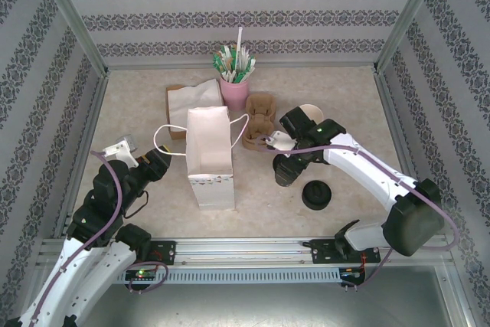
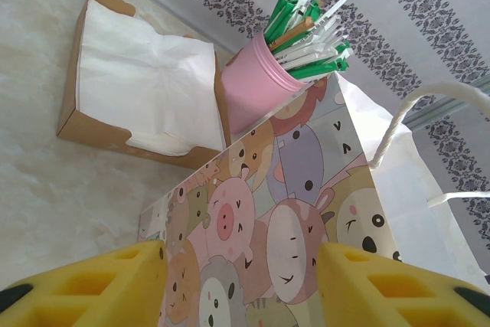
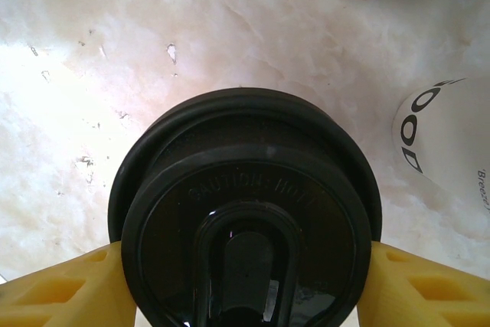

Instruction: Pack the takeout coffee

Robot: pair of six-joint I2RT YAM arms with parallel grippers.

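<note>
Right of the paper bag (image 1: 214, 189), near it but not touching, the takeout coffee (image 3: 245, 212) sits in the right gripper (image 3: 245, 289). The yellow fingers (image 3: 429, 289) are set fairly wide and close in on both sides of the cup just under its black lid. Whether its base is off the table cannot be told.

Left of the bag, the left gripper (image 1: 122, 147) hangs half open with nothing between its fingers. It faces the bag's cartoon-printed side and is apart from it, close to the left handle loop (image 1: 162, 139).

The step in hand looks like carrying the coffee across and lowering it into the bag. To do it well, the cup should be kept upright and raised above the bag's rim before it travels. It should then go down through the middle of the narrow mouth, so that the fingers do not catch the paper walls.

The right handle loop (image 1: 241, 122) droops on the side the cup must cross and could snag. The brown cup carriers (image 1: 260, 124) stand just right of the bag's far end. The pile of lids (image 1: 316, 194) lies further right of the bag, towards the near edge. Between these two, the path to the bag looks free. A light bag may tip, so the left gripper could steady it.
</note>
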